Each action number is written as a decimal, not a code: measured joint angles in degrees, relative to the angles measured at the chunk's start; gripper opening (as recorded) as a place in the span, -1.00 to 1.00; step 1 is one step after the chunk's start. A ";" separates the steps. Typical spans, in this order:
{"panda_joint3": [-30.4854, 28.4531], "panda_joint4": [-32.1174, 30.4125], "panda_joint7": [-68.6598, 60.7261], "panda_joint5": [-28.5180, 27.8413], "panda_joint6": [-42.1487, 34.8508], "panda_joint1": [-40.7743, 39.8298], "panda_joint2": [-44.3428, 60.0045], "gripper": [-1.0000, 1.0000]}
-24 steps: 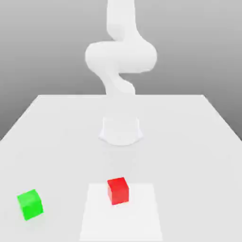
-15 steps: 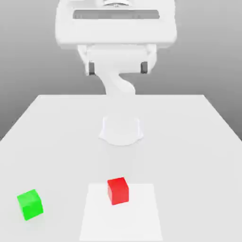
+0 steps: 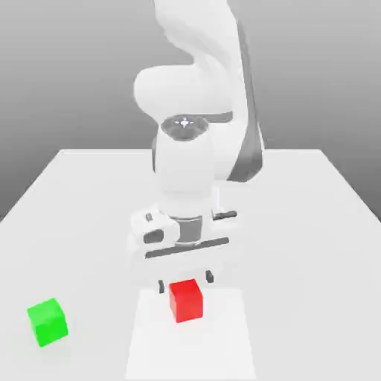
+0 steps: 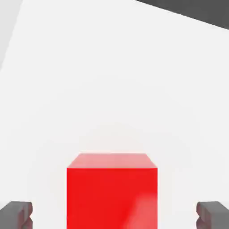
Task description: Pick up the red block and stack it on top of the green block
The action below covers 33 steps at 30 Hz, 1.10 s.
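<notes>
- The gripper [image 4: 114,215] is holding its fingers spread, one on each side of the red block [image 4: 112,197], gripping nothing.
- The red block is resting on the white patch [image 3: 216,350]; the green block [image 3: 47,322] is standing apart, toward the exterior view's left.
- Off-center descent would risk fingertip contact with the block's top.
- Premature closure is risking a shallow grip, inviting slip during lifting.

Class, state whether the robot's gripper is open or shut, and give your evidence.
Open: in the hand view, the gripper's fingers stand apart, with gaps beside the red block.
</notes>
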 joint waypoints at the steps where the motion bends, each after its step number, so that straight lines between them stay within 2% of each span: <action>1: 0.91 0.24 -0.38 0.55 1.63 -0.77 1.91 -1.00; 8: 1.20 0.30 -0.27 0.44 1.92 -1.10 2.30 -1.00; 15: -0.44 -1.50 3.00 -4.08 -9.00 -0.63 -10.44 -1.00; 17: -2.94 1.06 3.29 -4.24 -11.82 -2.78 -10.60 -1.00; 24: -10.13 15.02 2.34 -1.66 -20.62 -18.55 -5.27 -1.00; 26: -10.64 17.48 1.39 -0.14 -20.46 -20.23 -2.64 -1.00; 29: -9.23 18.47 -0.90 3.10 -15.96 -21.50 3.00 -1.00; 30: -8.49 18.62 -1.70 4.21 -14.20 -22.08 5.00 1.00; 33: -8.49 18.62 -1.70 4.21 -14.20 -22.08 5.00 1.00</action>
